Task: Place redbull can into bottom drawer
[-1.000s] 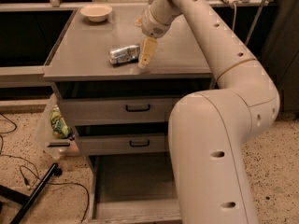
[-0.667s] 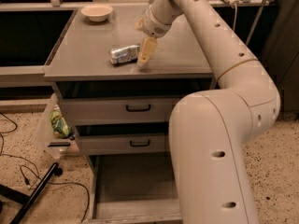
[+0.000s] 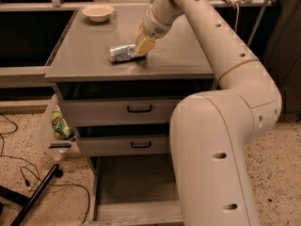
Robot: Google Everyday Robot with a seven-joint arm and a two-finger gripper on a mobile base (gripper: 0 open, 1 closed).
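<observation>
**Clerk:** Item one, the cabinet [image 3: 94,62]?

**Onlooker:** Grey metal, three drawers, flat top. Everything else I logged against it.

**Clerk:** The redbull can [image 3: 123,53]?

**Onlooker:** It lay on its side on the cabinet's top, near the front edge and a little off centre toward the side that carried the bowl.

**Clerk:** The gripper [image 3: 143,46]?

**Onlooker:** It was down on the cabinet's top, against the can's end that faced the middle of the cabinet. Whether it had hold of the can, I could not tell. The cream arm [image 3: 221,46] reached to it over the cabinet's far corner.

**Clerk:** The bottom drawer [image 3: 134,182]?

**Onlooker:** The lowest of the cabinet's three. It stood pulled well out at the foot, with its plain grey floor showing. The robot's body stood in front of the cabinet and hid one side of the drawer.

**Clerk:** The other drawers?

**Onlooker:** The top drawer [image 3: 117,111] and the middle drawer [image 3: 122,145] each had a black handle and stood slightly out from the cabinet's face.

**Clerk:** Sundries?

**Onlooker:** A cream bowl [image 3: 98,12] stood upright at the cabinet's back corner, well apart from the can. A green packet [image 3: 59,125] sat against the cabinet's side, below the bowl's corner. Black cables [image 3: 19,173] lay on the speckled floor beside the cabinet.
</observation>
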